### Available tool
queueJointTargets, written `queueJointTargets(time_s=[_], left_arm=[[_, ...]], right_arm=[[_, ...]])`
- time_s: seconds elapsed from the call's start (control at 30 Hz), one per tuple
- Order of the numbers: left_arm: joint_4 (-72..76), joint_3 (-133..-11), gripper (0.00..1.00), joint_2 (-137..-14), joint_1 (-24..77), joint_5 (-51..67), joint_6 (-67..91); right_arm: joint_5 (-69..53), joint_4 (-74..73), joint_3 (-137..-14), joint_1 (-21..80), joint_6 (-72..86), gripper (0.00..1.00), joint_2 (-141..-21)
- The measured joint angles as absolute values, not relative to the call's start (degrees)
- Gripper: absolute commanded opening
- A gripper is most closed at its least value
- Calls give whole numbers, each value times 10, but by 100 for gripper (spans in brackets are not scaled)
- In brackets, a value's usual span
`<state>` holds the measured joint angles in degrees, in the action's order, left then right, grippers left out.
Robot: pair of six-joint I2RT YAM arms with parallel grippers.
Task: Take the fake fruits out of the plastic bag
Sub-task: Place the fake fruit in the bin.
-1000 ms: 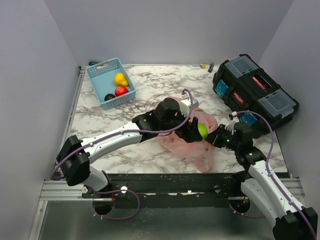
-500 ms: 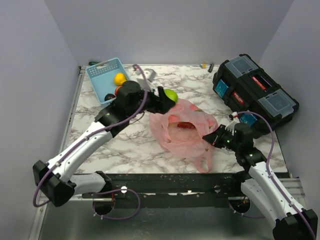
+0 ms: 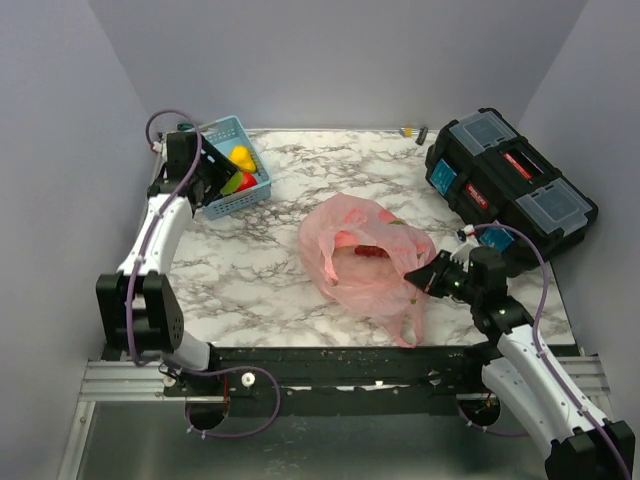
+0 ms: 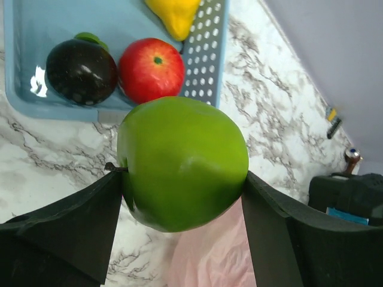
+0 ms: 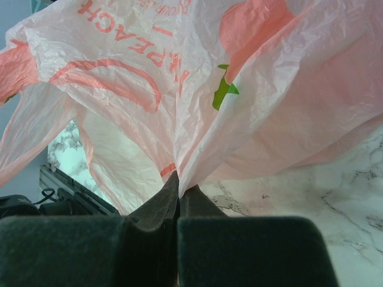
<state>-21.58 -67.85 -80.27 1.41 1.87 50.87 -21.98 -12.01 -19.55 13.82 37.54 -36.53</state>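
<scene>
My left gripper (image 3: 226,183) is shut on a green apple (image 4: 182,162) and holds it over the near edge of the light blue basket (image 3: 205,145). In the basket lie a red apple (image 4: 151,70), a dark plum (image 4: 81,70) and a yellow pear (image 4: 173,15). The pink plastic bag (image 3: 362,258) lies mid-table with a red fruit (image 3: 366,249) showing through it. My right gripper (image 3: 422,281) is shut on the bag's edge (image 5: 177,173); the bag fills the right wrist view.
A black toolbox (image 3: 508,185) with blue latches stands at the back right. The bag's loop handle (image 3: 410,322) hangs toward the table's front edge. Grey walls enclose the table on three sides.
My left arm has carried the green apple out of the bag and swung far left, from over the bag to over the basket. The right gripper has kept its hold on the bag.
</scene>
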Motion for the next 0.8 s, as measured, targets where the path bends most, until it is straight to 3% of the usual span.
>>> queueJointTargets(time_s=[0.4,0.47,0.57,0.8], left_arm=[[-363,-1024,2,-1096,-39,-16,456],[-390,-1080,4,-1143,-44,-28,435],[-409,-1105,17,-1179,-51,-41,410],[-463,-1117,27,-1230,-63,-44,383]], right_arm=[[-232,-116,-194,138,375,1,-355],[-233,-116,-194,138,375,1,-354],[-233,-116,-193,138,375,1,-354],[-235,-116,-193,138,375,1,-354]])
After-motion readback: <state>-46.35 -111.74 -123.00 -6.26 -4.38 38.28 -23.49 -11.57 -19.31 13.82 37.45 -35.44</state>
